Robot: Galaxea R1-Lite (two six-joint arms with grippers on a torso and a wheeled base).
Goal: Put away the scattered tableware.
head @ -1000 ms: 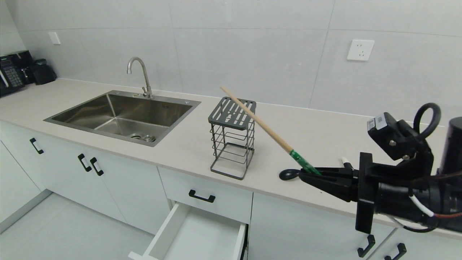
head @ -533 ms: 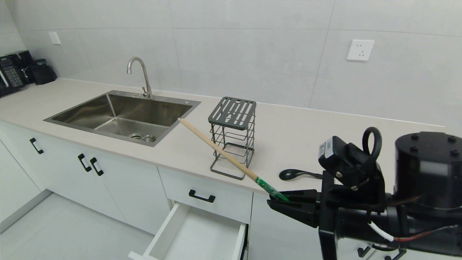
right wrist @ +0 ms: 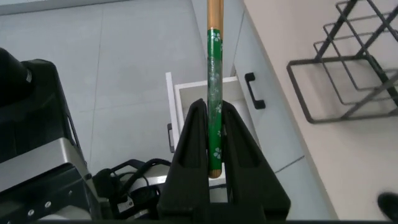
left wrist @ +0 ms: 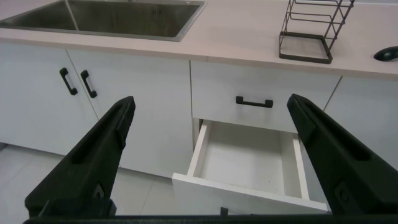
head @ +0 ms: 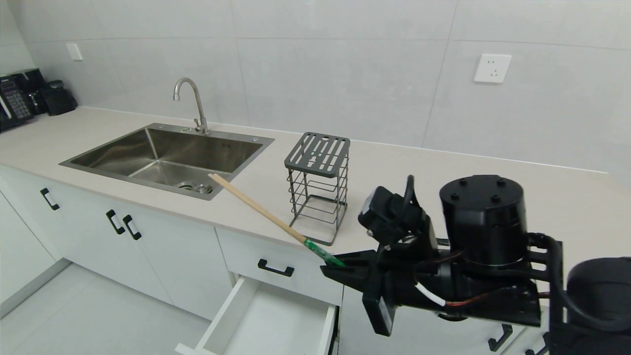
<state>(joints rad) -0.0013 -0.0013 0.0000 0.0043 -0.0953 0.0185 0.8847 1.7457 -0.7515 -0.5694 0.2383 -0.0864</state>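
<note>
Counter [head: 419, 172] front: right arm [head: 463, 291] level, jaws clamped on chopstick [head: 256, 207] above drawer [head: 266, 320]; left jaws wide.

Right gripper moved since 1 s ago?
Yes. The right gripper, shut on the green-tipped wooden chopstick, has swung left and nearer, from right of the dark wire rack to in front of it, toward the open white drawer.

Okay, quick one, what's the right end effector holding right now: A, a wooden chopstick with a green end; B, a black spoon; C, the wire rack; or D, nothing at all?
A: the right end effector is shut on the green end of the chopstick, whose wooden shaft sticks out beyond the fingertips.
</note>
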